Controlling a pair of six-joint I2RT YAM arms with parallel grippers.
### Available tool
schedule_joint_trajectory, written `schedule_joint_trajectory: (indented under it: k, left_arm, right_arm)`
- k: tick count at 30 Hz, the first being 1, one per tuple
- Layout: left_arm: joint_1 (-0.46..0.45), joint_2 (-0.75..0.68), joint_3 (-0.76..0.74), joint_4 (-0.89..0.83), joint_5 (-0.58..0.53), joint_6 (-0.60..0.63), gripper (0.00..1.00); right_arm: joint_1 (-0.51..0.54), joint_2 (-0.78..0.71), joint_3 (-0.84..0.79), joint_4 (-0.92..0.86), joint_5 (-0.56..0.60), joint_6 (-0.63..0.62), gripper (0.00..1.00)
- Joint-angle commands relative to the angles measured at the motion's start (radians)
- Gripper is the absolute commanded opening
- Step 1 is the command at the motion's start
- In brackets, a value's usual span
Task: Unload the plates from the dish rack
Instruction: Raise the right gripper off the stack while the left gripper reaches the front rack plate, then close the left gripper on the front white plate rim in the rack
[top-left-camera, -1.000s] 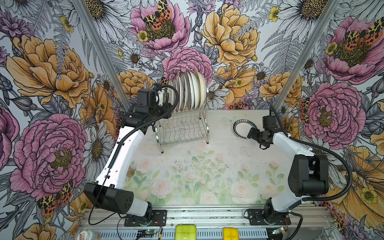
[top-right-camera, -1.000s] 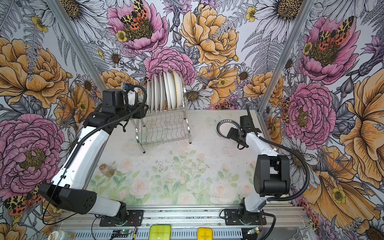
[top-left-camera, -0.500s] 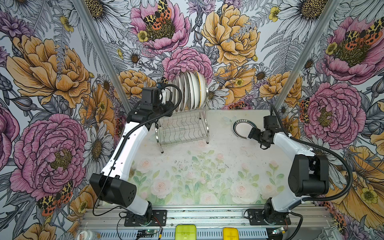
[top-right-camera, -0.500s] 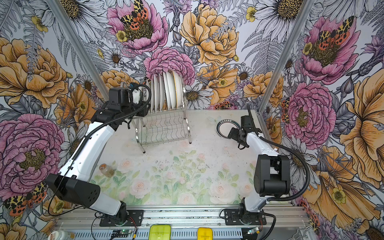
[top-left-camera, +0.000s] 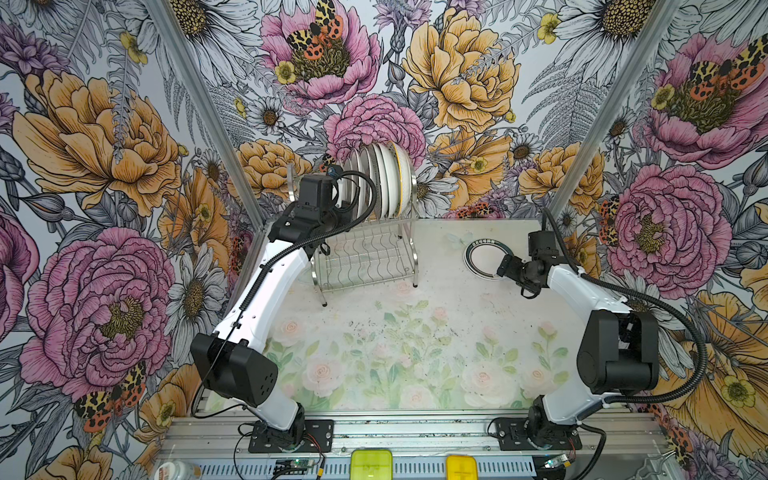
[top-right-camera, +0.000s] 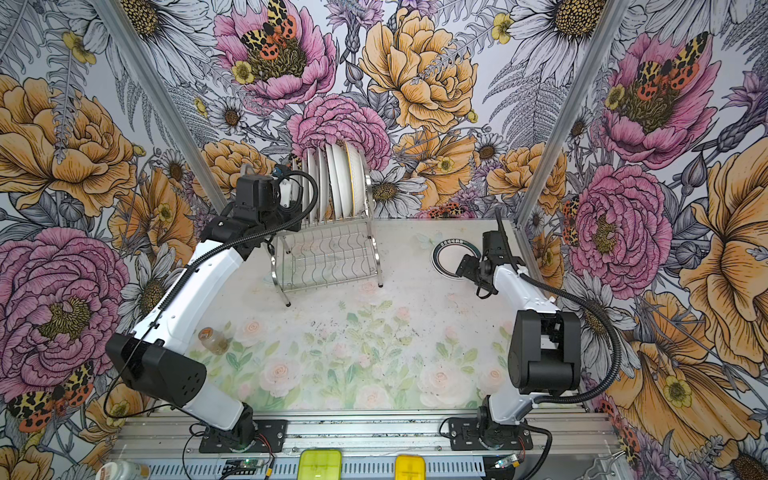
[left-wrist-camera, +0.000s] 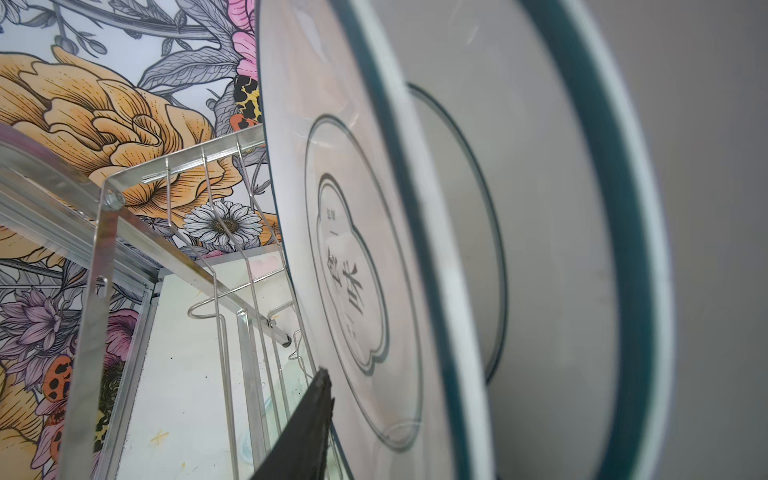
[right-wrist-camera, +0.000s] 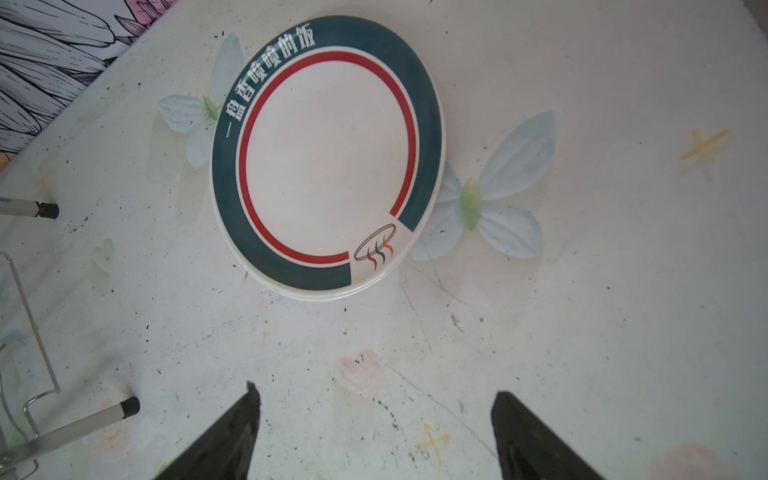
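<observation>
A row of round white ceramic plates (top-left-camera: 386, 178) (top-right-camera: 338, 183) stands on edge in the slotted upper tier of the shiny steel wire dish rack (top-left-camera: 365, 259) (top-right-camera: 330, 259). In both top views the rack sits at the back of the table, left of the middle.

The left gripper (top-left-camera: 343, 193) is at the left end of that row, level with the plates. In the left wrist view one black finger (left-wrist-camera: 307, 428) lies along the back of the nearest plate (left-wrist-camera: 353, 249), a white one with a thin teal edge and dark characters stamped inside its foot ring. A second teal-edged plate (left-wrist-camera: 561, 249) stands just behind it. The other finger is hidden by the plates, so I cannot tell whether the jaws are clamped on the nearest plate or only placed around it.

Well apart from the rack, at the back right, a white plate with a broad teal rim band, a red ring and white characters (top-left-camera: 484, 257) (top-right-camera: 446, 257) (right-wrist-camera: 328, 158) lies flat on the pale flower-printed tabletop (top-left-camera: 395, 345). In the right wrist view another white edge shows beneath it. The right gripper (top-left-camera: 505, 266) (right-wrist-camera: 374, 399) hovers just beside this plate, its fingers spread wide apart with nothing between them.
</observation>
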Motion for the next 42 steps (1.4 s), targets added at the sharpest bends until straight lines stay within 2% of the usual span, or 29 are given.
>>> schedule_joint_trajectory:
  k: [1, 33, 42]
  left_arm:
    - [-0.003, 0.002, 0.003, 0.046, -0.057, 0.021, 0.32]
    - [-0.002, -0.042, -0.001, 0.043, -0.067, 0.020, 0.01]
    - [0.002, -0.065, -0.005, 0.044, -0.070, 0.025, 0.00]
  right_arm:
    - [-0.004, -0.042, 0.005, 0.026, -0.007, -0.011, 0.88]
    - [-0.007, -0.063, 0.030, 0.027, -0.026, -0.026, 0.86]
    - [-0.008, -0.080, 0.028, 0.027, -0.027, -0.026, 0.86]
